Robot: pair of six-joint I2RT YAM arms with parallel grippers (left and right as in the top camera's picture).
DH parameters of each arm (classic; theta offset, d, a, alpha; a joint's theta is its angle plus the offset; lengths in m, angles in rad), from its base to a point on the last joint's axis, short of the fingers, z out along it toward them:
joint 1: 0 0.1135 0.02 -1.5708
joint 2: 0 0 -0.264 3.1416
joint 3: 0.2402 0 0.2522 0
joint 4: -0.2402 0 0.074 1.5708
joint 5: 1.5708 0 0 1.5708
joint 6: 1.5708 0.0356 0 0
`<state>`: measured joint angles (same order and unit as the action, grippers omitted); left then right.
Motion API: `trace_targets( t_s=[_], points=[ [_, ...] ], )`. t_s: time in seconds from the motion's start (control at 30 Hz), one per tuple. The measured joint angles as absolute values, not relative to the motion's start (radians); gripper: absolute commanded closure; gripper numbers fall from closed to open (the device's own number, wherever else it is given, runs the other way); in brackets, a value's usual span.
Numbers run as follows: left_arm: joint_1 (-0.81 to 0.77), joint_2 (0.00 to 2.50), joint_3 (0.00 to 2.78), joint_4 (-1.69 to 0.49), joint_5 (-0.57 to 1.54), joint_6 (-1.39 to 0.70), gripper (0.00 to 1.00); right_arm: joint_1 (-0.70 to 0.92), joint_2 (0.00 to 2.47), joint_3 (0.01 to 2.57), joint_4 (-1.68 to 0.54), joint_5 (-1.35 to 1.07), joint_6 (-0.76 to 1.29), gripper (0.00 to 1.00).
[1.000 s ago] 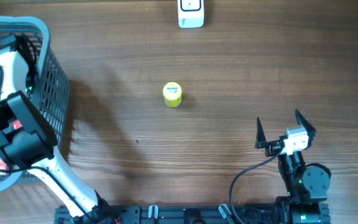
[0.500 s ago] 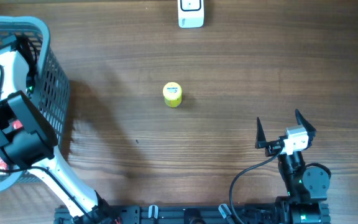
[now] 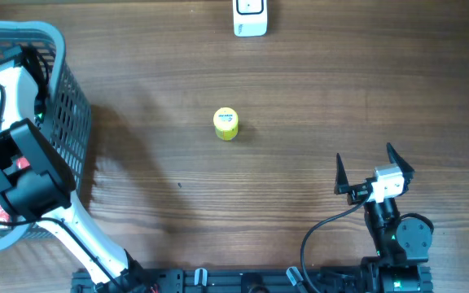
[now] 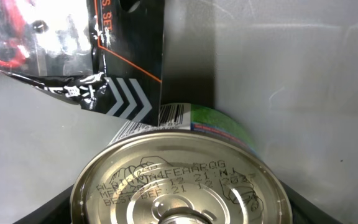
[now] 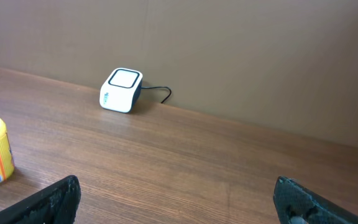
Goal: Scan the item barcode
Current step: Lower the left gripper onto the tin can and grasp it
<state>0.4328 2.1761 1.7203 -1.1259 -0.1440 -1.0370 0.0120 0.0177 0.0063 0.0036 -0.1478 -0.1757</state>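
The can (image 4: pixel 179 180) is sat inside the basket (image 3: pixel 72 106), straight below the left hand (image 3: pixel 15 183), upright with its axis pointed up at that hand. It looks to be gripped. The right hand (image 3: pixel 365 155), well away from the basket, is spread wide open. Silver stamped lid, green label, barcode (image 4: pixel 173 114) seen on the side.
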Motion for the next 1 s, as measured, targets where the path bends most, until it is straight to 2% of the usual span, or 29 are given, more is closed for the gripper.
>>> trace_targets(
  t_s=[0.33, 0.7, 1.0],
  points=[
    [0.433, 2.110, 1.720, -1.141, -0.144, -1.037, 0.39, 0.012, 0.018, 0.006, 0.004, -0.148, -0.176, 0.00],
    [0.433, 1.803, 1.732, -1.144, -0.126, -1.037, 0.37, 0.012, 0.018, 0.006, 0.004, -0.148, -0.176, 0.00],
    [0.433, 1.568, 1.734, -1.118, 0.015, -1.037, 0.38, 0.012, 0.018, 0.006, 0.004, -0.148, -0.176, 0.00]
  ],
)
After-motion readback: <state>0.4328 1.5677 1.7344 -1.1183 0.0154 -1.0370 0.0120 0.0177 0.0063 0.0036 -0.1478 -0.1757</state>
